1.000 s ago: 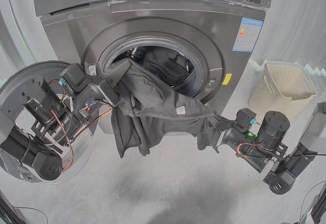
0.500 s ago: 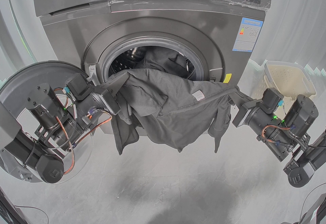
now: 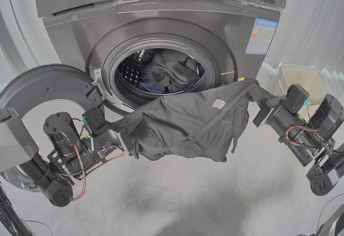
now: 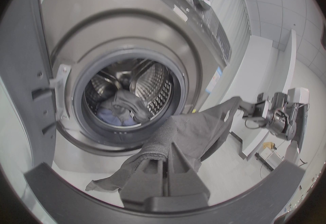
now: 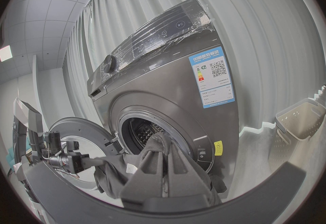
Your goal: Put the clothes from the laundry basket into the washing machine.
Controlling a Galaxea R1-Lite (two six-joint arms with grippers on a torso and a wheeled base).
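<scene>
Head view, both end effectors (image 3: 134, 124) (image 3: 252, 88) clamping dark garment (image 3: 186, 122)

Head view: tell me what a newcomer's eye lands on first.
A dark grey garment is stretched like a hammock between the left tool and the right tool, just before the open mouth of the washing machine. Behind it, clothes already lie in the drum.
</scene>
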